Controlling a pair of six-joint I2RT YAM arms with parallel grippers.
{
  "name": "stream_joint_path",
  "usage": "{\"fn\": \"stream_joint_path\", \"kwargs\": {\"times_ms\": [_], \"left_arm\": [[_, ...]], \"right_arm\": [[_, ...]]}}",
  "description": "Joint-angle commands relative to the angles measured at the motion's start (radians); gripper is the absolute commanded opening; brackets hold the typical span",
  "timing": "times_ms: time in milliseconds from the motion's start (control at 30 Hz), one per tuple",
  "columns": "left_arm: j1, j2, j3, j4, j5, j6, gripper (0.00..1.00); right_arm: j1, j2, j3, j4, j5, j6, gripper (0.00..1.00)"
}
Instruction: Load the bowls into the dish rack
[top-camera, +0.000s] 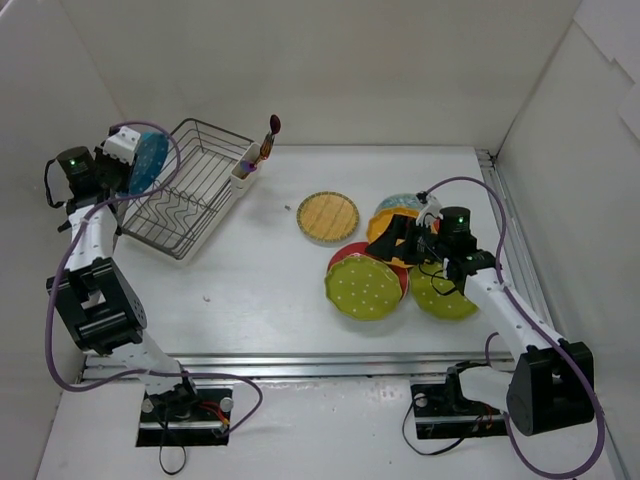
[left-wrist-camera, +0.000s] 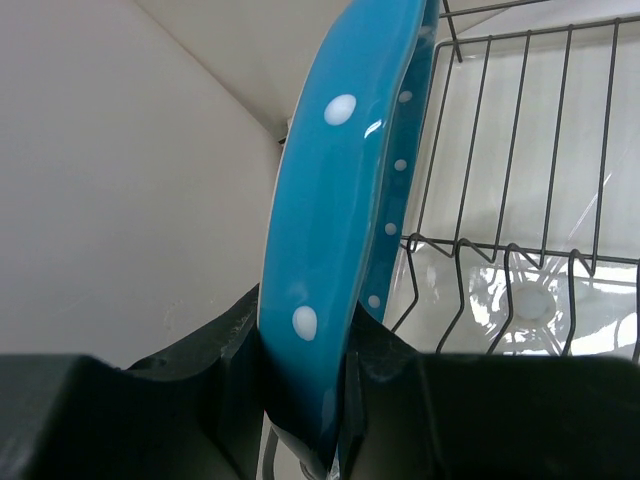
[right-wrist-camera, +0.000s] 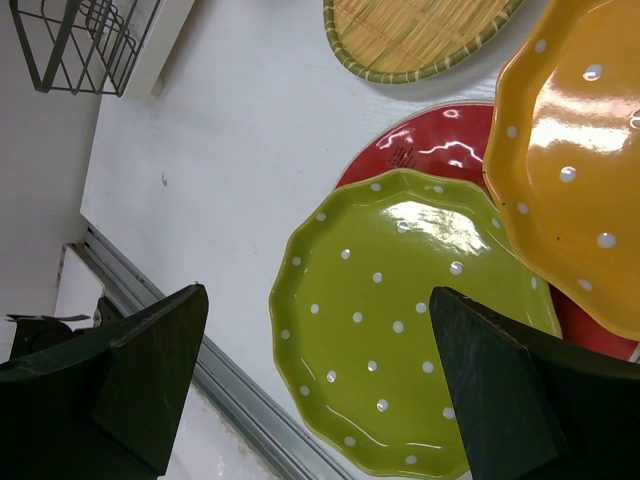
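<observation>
My left gripper (left-wrist-camera: 305, 400) is shut on the rim of a blue bowl with white dots (left-wrist-camera: 340, 200), held on edge. In the top view that blue bowl (top-camera: 150, 162) hangs over the left end of the dark grey wire dish rack (top-camera: 195, 190). The other bowls lie at the right: a tan woven one (top-camera: 327, 217), a green dotted one (top-camera: 365, 288) on a red one (top-camera: 345, 258), an orange one (top-camera: 383, 226), a second green one (top-camera: 445, 297). My right gripper (right-wrist-camera: 318, 292) stands open above the green bowl (right-wrist-camera: 400, 320), holding nothing.
A white utensil cup (top-camera: 245, 170) with a brush stands on the rack's right corner. White walls close in the left, back and right. A metal rail (top-camera: 330, 365) runs along the table's near edge. The rack's tines (left-wrist-camera: 520, 255) show beside the blue bowl.
</observation>
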Motion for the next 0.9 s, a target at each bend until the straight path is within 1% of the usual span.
{"fn": "stream_joint_path", "kwargs": {"times_ms": [0,267,367,500,600,733,867], "left_arm": [[0.029,-0.086,0.083,0.208,0.082,0.045,0.00],[0.067,-0.066,0.077,0.147,0.126,0.041,0.00],[0.067,-0.043,0.106,0.069,0.159,0.074,0.00],[0.067,-0.015,0.147,0.015,0.169,0.114,0.00],[0.067,0.005,0.158,-0.007,0.169,0.117,0.00],[0.067,0.029,0.160,-0.010,0.148,0.120,0.06],[0.067,0.051,0.153,-0.011,0.130,0.124,0.08]], "right_arm": [[0.009,0.008,0.002,0.059,-0.006,-0.012,0.90],[0.006,0.014,-0.001,0.062,-0.004,-0.011,0.90],[0.012,0.014,-0.001,0.062,-0.004,-0.009,0.90],[0.006,0.017,0.001,0.061,-0.003,-0.009,0.90],[0.006,0.023,0.004,0.062,-0.006,-0.009,0.90],[0.012,0.026,0.002,0.062,-0.003,-0.009,0.90],[0.009,0.032,0.002,0.064,-0.003,-0.009,0.90]]}}
